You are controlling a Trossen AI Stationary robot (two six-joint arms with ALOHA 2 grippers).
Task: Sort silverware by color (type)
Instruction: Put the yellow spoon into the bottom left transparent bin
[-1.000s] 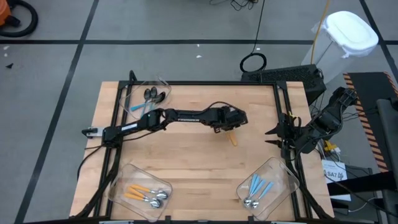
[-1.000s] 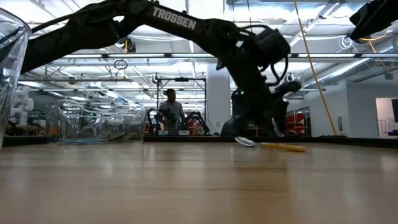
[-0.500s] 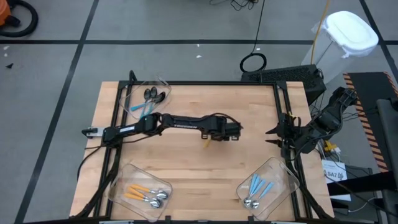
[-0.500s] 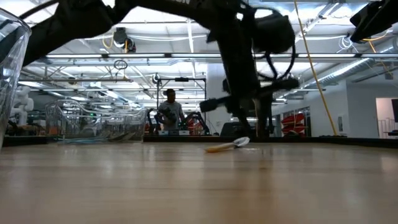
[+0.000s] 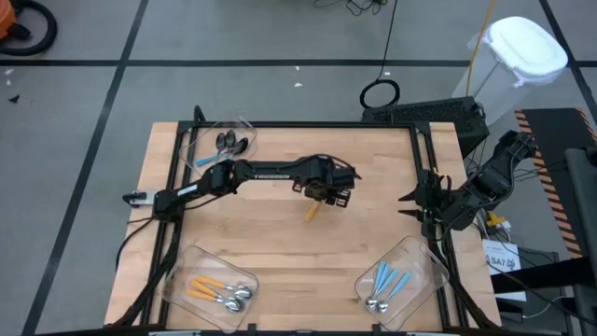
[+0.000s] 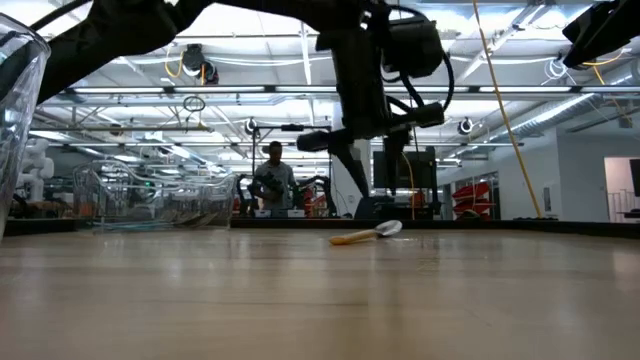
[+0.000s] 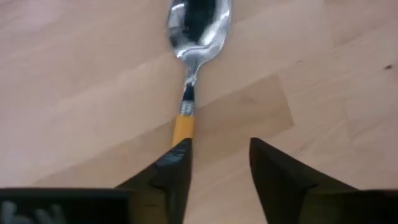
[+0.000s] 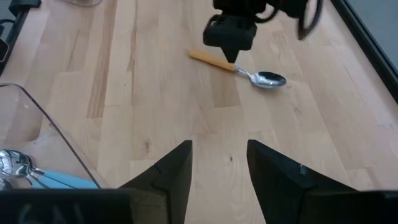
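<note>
Bench: light wood (image 5: 280,252), with clear bins at three of its corners.
Near-left bin: this bin (image 5: 191,254) holds the sorted spoons with orange handles (image 5: 219,291).
Near-right bin: this one (image 5: 415,250) holds the spoons with blue handles (image 5: 385,283).
Loose spoon: one spoon (image 5: 314,211) lies flat on the bare wood in the middle of the bench, well apart from every bin.
How it looks: it has a shiny silver bowl, a thin silver neck and an orange handle. It is small and light, and the handle end points toward the near edge.
What just changed: a moment ago the spoon lay a bit more to the right and pointed another way. Now it has been slid over and turned.
Left fingers: the left gripper (image 5: 334,194) has let go and lifted. It hangs just above the spoon with its fingers apart and nothing between them. One finger (image 7: 177,168) sits over the handle near the neck.
What it means: the spoon is not sorted yet. I think it was turned to make it easier to grab, and it belongs in the near-left bin.
Right fingers: the right gripper (image 8: 219,152) waits at the right edge of the bench, fingers apart and empty.
Far-left bin: this bin (image 5: 244,126) holds more spoons (image 5: 230,143) with blue handles.
Room behind: a person (image 6: 272,178) stands far off in a big bright hall.
</note>
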